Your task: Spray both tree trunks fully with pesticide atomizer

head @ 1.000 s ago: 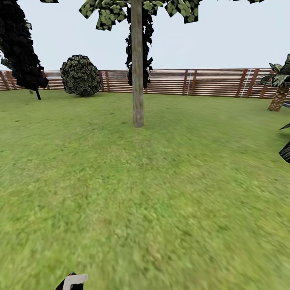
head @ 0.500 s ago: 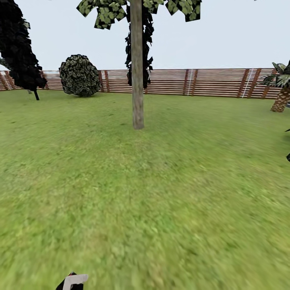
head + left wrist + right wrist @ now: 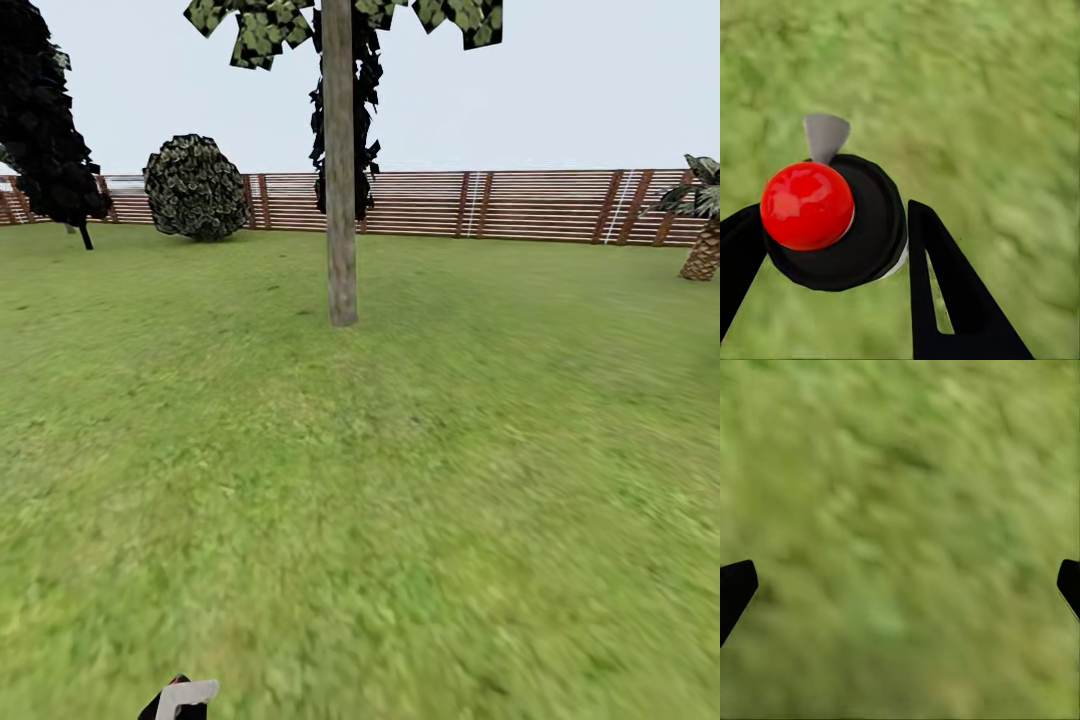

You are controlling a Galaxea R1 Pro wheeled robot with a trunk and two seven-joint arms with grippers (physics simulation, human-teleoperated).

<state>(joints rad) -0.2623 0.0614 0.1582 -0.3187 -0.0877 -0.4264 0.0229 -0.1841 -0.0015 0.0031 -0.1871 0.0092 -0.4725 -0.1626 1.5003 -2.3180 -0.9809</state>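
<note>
From the head camera, a wide green lawn [image 3: 400, 480] spreads out, its grass blurred and smeared. At about 12 o'clock stands a tree [image 3: 340, 20] whose thick, straight, pale grey-brown tree trunk [image 3: 340, 200] rises out of the top of the frame; only a few angular dark green leaf clumps show before the crown is cut off. Directly behind the trunk hangs a column of black foliage [image 3: 365, 110], its base hidden by the trunk. A brown slatted wooden fence [image 3: 520, 205] crosses the far edge of the lawn. In front of it at 11 o'clock sits a round bush [image 3: 195, 187]. At 10 o'clock a narrow black-leaved tree [image 3: 45, 120] on a thin dark stem is clipped by the frame edge. At 3 o'clock a small palm [image 3: 703, 225] is half cut off.

At 7 o'clock, on the bottom edge, a small grey and black piece of the pesticide atomizer [image 3: 182, 698] pokes into view; the rest is out of frame.

In the left wrist camera, the left gripper [image 3: 832, 247] is clenched around the atomizer: black fingers [image 3: 945, 285] press either side of its round black body [image 3: 866, 225], which has a glossy red ball [image 3: 808, 205] and a grey nozzle [image 3: 825, 136]. The body below is hidden.

In the right wrist camera, the right gripper [image 3: 900, 585] is spread wide and holds nothing, only its black fingertips [image 3: 735, 585] showing at the edges over blurred grass.
</note>
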